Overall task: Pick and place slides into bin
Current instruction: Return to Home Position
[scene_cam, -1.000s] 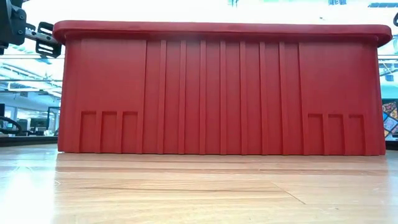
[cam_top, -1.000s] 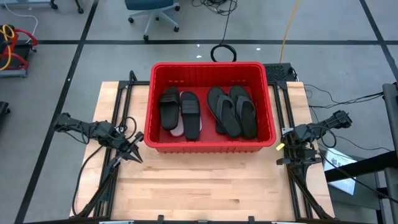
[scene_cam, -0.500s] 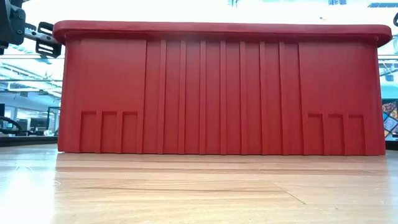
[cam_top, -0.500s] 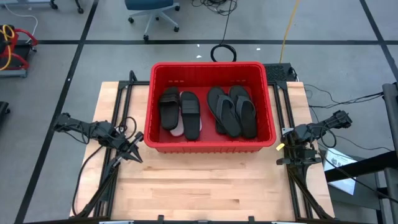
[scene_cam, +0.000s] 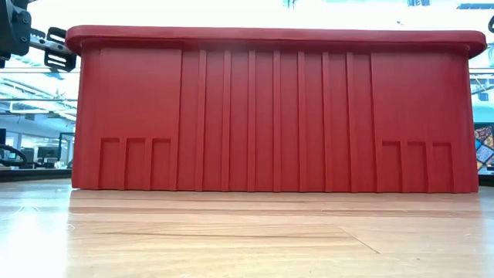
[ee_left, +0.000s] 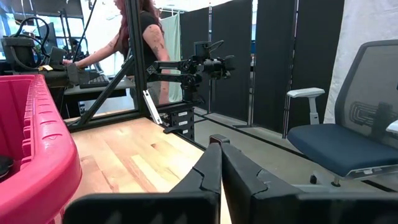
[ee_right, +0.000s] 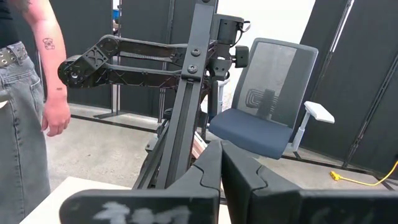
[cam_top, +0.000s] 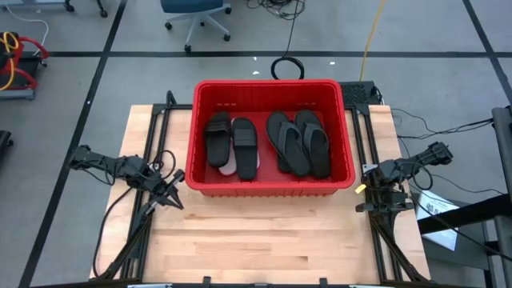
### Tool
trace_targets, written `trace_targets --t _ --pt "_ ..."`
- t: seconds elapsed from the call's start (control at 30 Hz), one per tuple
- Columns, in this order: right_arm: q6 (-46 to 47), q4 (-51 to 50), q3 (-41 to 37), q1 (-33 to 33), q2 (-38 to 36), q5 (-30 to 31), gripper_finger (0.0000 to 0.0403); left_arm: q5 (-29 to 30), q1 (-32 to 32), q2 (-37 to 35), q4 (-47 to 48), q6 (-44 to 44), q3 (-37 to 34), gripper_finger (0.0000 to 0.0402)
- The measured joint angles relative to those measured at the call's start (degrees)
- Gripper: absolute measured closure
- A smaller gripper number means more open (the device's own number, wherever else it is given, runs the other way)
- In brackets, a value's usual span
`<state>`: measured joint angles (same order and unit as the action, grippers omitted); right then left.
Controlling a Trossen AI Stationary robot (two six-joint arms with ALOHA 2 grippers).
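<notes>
Status: my left gripper [cam_top: 176,202] is closed, fingers [ee_left: 208,171] pressed together tip to tip. It sits over the left part of the table [cam_top: 264,240], just off the near-left corner of the bin [cam_top: 269,83], clear of the wall. My right gripper [cam_top: 362,206] mirrors it: closed, fingers [ee_right: 208,174] together, near the table's right edge, just off the bin's near-right corner, also not touching. The bin is centred toward the far side of the table and the slides are inside it. Two black wide-strap slides [cam_top: 218,138] lie side by side in the left half. Two black thong slides [cam_top: 290,144] overlap each other in the right half. All four run lengthwise, near wall to far wall. A white slide [cam_top: 230,167] peeks out from under the wide-strap slides close to the near wall. Anything deeper in the pile is hidden, so I can't tell how many are in there. In the low view the bin's ribbed red wall fills the frame, flat on the wood, contents out of sight. A bit of dark arm hardware [scene_cam: 31,38] shows at rim height by one corner; I can't tell which arm it is. In the left wrist view the bin's rim runs right beside my fingers, my right arm [ee_left: 193,65] is across the table, and a person [ee_left: 140,37] stands beyond it. The right wrist view shows another arm [ee_right: 143,53] on its stand, a person's hand [ee_right: 56,118] hanging near it, and an office chair [ee_right: 267,106] behind.
</notes>
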<state>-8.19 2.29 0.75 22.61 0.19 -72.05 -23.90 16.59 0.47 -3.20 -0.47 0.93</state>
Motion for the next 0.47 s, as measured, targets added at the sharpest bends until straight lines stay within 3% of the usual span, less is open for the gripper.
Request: trace_targets --t 0.17,0.47 --pt "0.01 0.01 0.01 0.01 0.01 0.00 0.0403 0.00 -0.01 0.00 -0.02 0.00 0.00 0.0399" --pt "0.00 0.02 0.01 0.01 0.01 0.00 0.0403 0.02 -0.01 0.00 -0.02 0.00 0.00 0.0374"
